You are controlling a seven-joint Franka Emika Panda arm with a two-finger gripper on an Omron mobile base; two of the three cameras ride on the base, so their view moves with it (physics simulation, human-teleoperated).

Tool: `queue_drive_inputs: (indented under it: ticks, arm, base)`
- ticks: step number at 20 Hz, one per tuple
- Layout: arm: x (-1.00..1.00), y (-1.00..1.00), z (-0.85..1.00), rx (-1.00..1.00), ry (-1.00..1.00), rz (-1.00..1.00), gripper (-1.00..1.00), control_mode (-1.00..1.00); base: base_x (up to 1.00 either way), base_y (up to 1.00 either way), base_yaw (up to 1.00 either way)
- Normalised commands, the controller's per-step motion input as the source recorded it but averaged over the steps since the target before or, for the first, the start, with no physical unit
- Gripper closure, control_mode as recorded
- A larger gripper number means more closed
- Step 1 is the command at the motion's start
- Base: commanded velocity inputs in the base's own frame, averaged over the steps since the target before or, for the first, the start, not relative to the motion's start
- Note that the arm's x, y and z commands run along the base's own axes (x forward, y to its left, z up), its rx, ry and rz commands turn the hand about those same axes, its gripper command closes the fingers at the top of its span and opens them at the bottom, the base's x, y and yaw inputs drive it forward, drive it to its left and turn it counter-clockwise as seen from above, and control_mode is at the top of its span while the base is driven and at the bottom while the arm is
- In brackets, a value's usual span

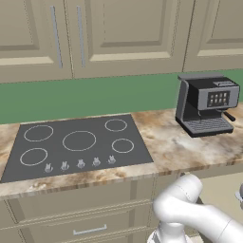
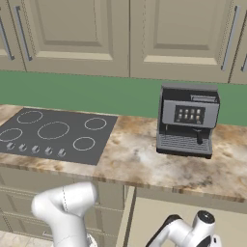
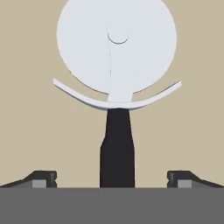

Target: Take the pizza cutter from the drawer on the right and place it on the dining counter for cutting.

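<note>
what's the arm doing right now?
Reaching down into the open drawer for the pizza cutter. The open gripper hangs right over it, a fingertip either side of the black handle, not yet closed on it. The cooktop and coffee machine sit on the counter above.

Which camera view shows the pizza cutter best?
The hand view: the pizza cutter lies on the drawer floor, wheel and black handle sharp. In the left base view only a grey sliver shows; the right base view gives nothing clear.
</note>
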Motion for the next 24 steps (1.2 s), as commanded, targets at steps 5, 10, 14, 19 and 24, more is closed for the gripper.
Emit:
queue_drive_inputs:
  ticks: [5, 10, 14, 19, 24]
  arm:
    - [0.00, 0.00, -0.15, 0.00, 0.00, 0.00, -1.00, -1.00]
    - [0.00, 0.00, -0.09, 0.00, 0.00, 0.00, -1.00, -1.00]
    - [0.00, 0.00, 0.00, 0.00, 0.00, 0.00, -1.00, -1.00]
    - [0.00, 0.00, 0.00, 0.00, 0.00, 0.00, -1.00, -1.00]
    - [0.00, 0.00, 0.00, 0.00, 0.00, 0.00, -1.00, -1.00]
  base:
    - [0.00, 0.00, 0.00]
    - [0.00, 0.00, 0.00]
    - [0.00, 0.00, 0.00]
    - [0.00, 0.00, 0.00]
    - [0.00, 0.00, 0.00]
